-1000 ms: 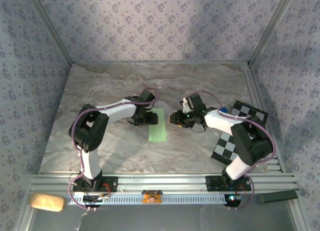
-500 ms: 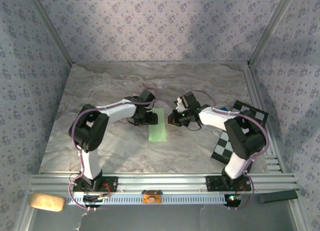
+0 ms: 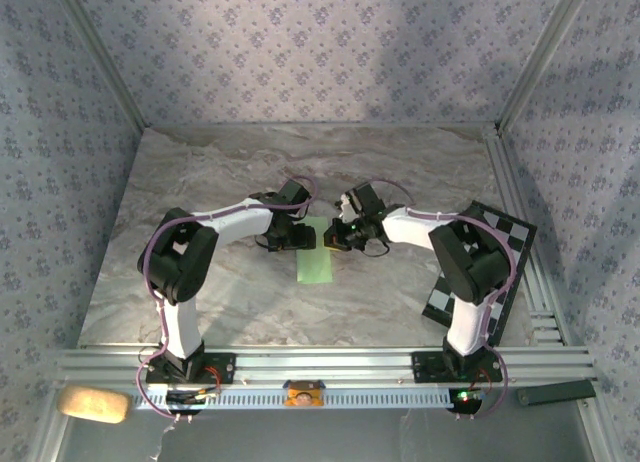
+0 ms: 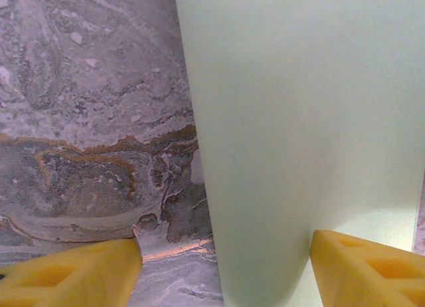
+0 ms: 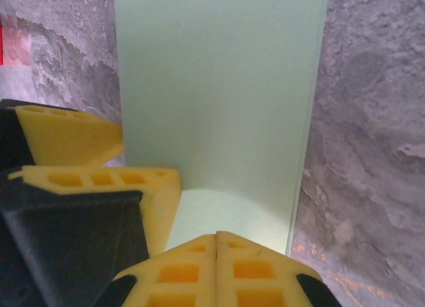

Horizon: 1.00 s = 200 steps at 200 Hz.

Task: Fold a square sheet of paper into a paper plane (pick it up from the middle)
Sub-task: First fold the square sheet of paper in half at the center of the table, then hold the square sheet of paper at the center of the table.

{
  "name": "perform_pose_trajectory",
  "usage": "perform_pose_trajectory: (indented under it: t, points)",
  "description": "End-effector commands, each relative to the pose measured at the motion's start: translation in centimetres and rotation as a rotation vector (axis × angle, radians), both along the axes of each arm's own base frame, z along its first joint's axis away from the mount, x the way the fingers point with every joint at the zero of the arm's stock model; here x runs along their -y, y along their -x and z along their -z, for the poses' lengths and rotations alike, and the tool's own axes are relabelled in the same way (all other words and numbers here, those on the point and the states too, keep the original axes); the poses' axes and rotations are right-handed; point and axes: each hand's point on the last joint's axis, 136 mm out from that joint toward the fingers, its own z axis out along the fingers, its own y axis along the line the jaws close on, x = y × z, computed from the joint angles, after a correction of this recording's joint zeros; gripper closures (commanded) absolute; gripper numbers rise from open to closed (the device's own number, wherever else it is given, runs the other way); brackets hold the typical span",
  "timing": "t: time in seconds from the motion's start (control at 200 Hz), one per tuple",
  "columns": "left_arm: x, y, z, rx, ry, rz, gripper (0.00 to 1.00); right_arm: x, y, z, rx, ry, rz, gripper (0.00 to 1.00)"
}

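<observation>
Marble-look table [image 3: 200,182], floral-papered walls around. Lying flat mid-table: square sheet of paper [image 3: 316,254], folded into a long pale green strip. At its far-left edge, left gripper [image 3: 297,238], jaws wide, gripping nothing; seen from left wrist, one yellow finger [image 4: 73,277] over marble, the other over paper. At far-right edge, right gripper [image 3: 336,238], jaws pressed fully together, tips over paper. From right wrist: red patch [image 5: 5,44] at frame edge. From above: checkered board [image 3: 448,294] beside right arm. Versus a second ago: right gripper shifted left onto strip, jaws closed from part-open; left unchanged.
</observation>
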Motion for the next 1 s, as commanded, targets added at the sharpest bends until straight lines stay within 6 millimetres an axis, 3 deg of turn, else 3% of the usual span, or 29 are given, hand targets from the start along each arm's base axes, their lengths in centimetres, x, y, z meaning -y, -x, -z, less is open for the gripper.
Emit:
perform_pose_trajectory:
  t: [0.0, 0.67, 0.88, 0.995]
  points:
    - [-0.8, 0.5, 3.9, -0.047, -0.056, 0.003, 0.29, -0.8, 0.2, 0.2, -0.035, -0.005, -0.011, 0.98]
    - [-0.7, 0.8, 4.3, -0.056, -0.051, 0.008, 0.29, -1.7, 0.2, 1.2, -0.063, -0.005, -0.034, 0.98]
    - [-0.5, 0.8, 4.2, -0.055, -0.046, 0.009, 0.29, -0.7, 1.2, 3.2, -0.096, 0.072, -0.036, 0.98]
    - [-0.6, 0.8, 4.2, -0.055, -0.047, 0.006, 0.29, 1.1, 2.1, 4.6, -0.098, 0.181, -0.051, 0.98]
